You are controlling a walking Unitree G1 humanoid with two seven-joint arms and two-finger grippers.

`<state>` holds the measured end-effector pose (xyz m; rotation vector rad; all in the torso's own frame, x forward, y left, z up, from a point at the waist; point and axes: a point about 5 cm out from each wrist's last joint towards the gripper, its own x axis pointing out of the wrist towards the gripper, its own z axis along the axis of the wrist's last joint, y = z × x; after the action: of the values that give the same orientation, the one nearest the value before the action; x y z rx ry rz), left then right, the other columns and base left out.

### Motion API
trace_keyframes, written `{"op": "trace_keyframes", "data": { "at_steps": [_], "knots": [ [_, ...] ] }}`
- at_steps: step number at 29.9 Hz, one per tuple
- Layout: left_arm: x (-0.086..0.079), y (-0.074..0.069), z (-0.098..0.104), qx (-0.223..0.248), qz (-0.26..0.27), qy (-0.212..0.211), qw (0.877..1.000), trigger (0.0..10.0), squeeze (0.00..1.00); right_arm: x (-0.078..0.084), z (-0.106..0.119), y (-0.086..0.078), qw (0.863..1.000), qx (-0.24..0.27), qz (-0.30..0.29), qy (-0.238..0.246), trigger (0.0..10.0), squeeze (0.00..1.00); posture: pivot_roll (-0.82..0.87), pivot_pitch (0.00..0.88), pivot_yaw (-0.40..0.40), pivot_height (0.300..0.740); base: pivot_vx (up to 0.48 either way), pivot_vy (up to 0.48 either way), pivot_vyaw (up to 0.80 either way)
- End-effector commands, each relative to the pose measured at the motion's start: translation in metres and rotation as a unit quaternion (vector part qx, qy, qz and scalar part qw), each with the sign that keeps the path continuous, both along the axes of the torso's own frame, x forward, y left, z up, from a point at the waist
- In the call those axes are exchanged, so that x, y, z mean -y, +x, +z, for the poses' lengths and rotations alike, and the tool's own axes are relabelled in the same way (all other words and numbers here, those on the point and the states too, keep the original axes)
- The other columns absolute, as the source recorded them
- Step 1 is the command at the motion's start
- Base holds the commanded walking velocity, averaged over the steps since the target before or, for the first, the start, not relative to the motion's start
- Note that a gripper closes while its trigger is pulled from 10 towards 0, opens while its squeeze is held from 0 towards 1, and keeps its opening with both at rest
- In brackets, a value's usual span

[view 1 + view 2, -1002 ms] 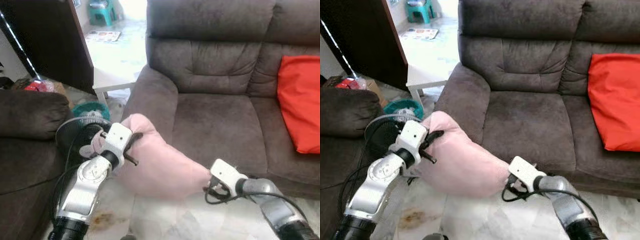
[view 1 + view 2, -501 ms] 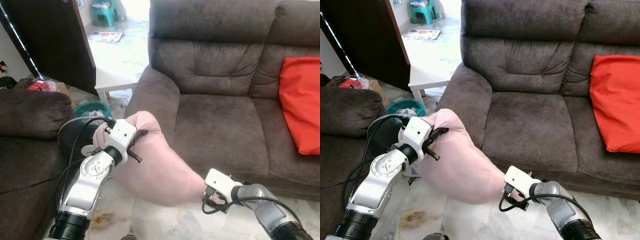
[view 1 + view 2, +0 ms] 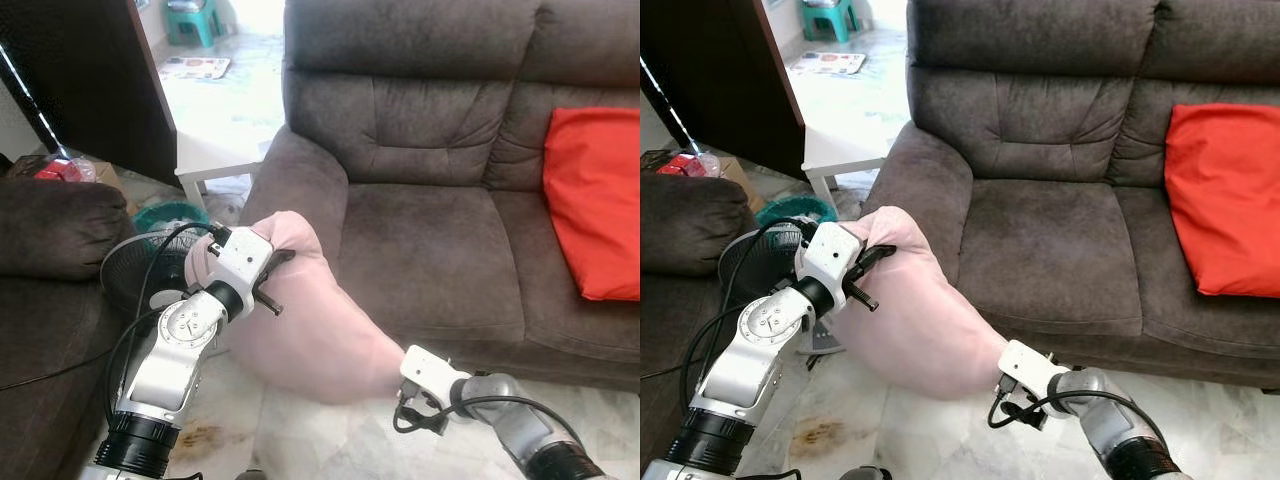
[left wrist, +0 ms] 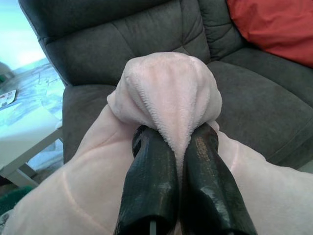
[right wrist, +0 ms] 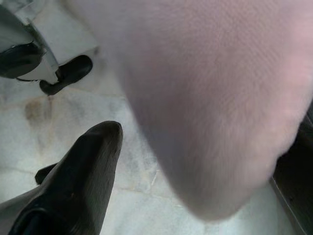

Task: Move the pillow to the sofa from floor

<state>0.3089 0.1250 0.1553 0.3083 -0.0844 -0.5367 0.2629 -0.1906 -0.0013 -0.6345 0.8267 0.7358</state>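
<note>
A soft pink pillow [image 3: 310,330] hangs just above the tiled floor, against the front of the dark grey sofa's [image 3: 430,240] left arm. My left gripper [image 3: 265,275] is shut on a bunched fold at the pillow's upper end; the left wrist view shows both black fingers [image 4: 151,176] pinching that fold [image 4: 166,93]. My right gripper [image 3: 405,385] is low at the pillow's lower right end, close to the sofa's base. In the right wrist view the pillow [image 5: 220,98] bulges close to the lens.
A red cushion [image 3: 590,200] lies on the sofa's right seat. A black floor fan [image 3: 135,275] with cables, a teal basin [image 3: 165,215] and a second dark sofa [image 3: 50,230] stand at left. Behind them are a white table [image 3: 215,160] and a dark door [image 3: 90,80].
The camera has shifted a little. My left gripper has raised the pillow's upper end slightly toward the sofa arm. My right gripper has sunk lower and leftward at the pillow's bottom end.
</note>
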Motion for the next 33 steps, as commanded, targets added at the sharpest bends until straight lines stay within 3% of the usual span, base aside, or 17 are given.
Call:
{"op": "trace_keyframes", "data": {
  "at_steps": [1,7,8,9,10,11,12,33],
  "knots": [
    [0.0027,0.0039,0.0312,0.061,-0.004,-0.016,0.998,10.0,0.0,0.0001,0.0029,0.0048,1.0,0.011,-0.012,0.006,10.0,0.0,0.2,0.096,-0.008,0.74,0.0,0.0,0.0],
    [0.0042,0.0049,0.0325,0.063,-0.005,-0.018,0.998,10.0,0.0,-0.0031,0.0005,0.0036,1.0,0.003,0.0,0.008,10.0,0.0,0.21,0.101,-0.013,0.74,0.0,0.0,0.0],
    [0.0041,0.0051,0.0326,0.063,-0.004,-0.019,0.998,10.0,0.0,-0.0029,0.0007,0.0045,1.0,0.006,-0.003,0.009,7.7,0.0,0.21,0.101,-0.013,0.74,0.0,0.0,0.0],
    [0.0041,0.0051,0.0326,0.063,-0.004,-0.019,0.998,10.0,0.0,-0.0029,0.0007,0.0045,1.0,0.006,-0.003,0.009,7.7,0.0,0.21,0.101,-0.013,0.74,0.0,0.0,0.0],
    [0.004,0.0053,0.0328,0.063,-0.003,-0.019,0.998,10.0,0.0,-0.0029,0.001,0.0055,1.0,0.009,-0.007,0.01,2.2,0.0,0.21,0.101,-0.013,0.74,0.0,0.0,0.0],
    [0.0039,0.0054,0.0329,0.063,-0.003,-0.019,0.998,10.0,0.0,-0.0031,0.0014,0.006,1.0,0.01,-0.007,0.011,0.5,0.0,0.21,0.101,-0.013,0.74,0.0,0.0,0.0],
    [0.0038,0.0055,0.0329,0.063,-0.003,-0.019,0.998,10.0,0.0,-0.0036,0.0016,0.0062,1.0,0.011,-0.006,0.012,0.0,0.0,0.21,0.101,-0.013,0.74,0.0,0.0,0.0],
    [0.0064,0.0074,0.0359,0.067,-0.005,-0.022,0.997,10.0,0.0,-0.0092,-0.0006,0.0054,1.0,0.008,0.001,0.025,0.0,0.0,0.21,0.104,-0.011,0.74,0.0,0.0,0.0]
  ]
}}
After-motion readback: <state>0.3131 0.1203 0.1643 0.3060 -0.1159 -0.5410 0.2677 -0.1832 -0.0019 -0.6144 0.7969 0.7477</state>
